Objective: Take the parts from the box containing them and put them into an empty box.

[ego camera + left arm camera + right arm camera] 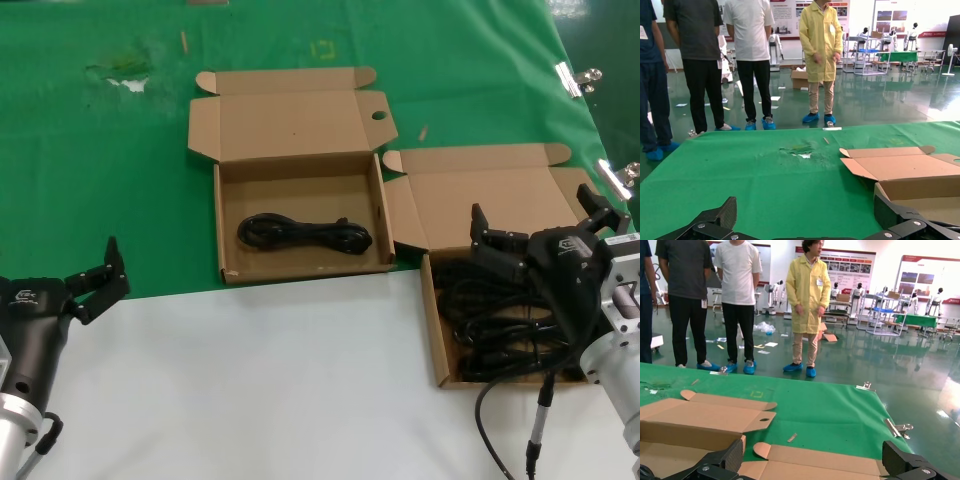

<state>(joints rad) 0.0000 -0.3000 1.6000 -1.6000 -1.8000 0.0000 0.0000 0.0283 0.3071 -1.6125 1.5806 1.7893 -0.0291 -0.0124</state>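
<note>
The box with a round hole in its lid ear lies open at the middle of the green cloth, with one black cable in its tray. It also shows in the right wrist view and the left wrist view. The box containing the parts lies open at the right, with several tangled black cables in its tray. My right gripper hangs open and empty over that tray, near the lid hinge. My left gripper is open and empty at the near left.
Metal clips hold the green cloth at the right table edge. The cloth has a torn patch at the far left. A white surface covers the near part of the table. People stand beyond the far edge.
</note>
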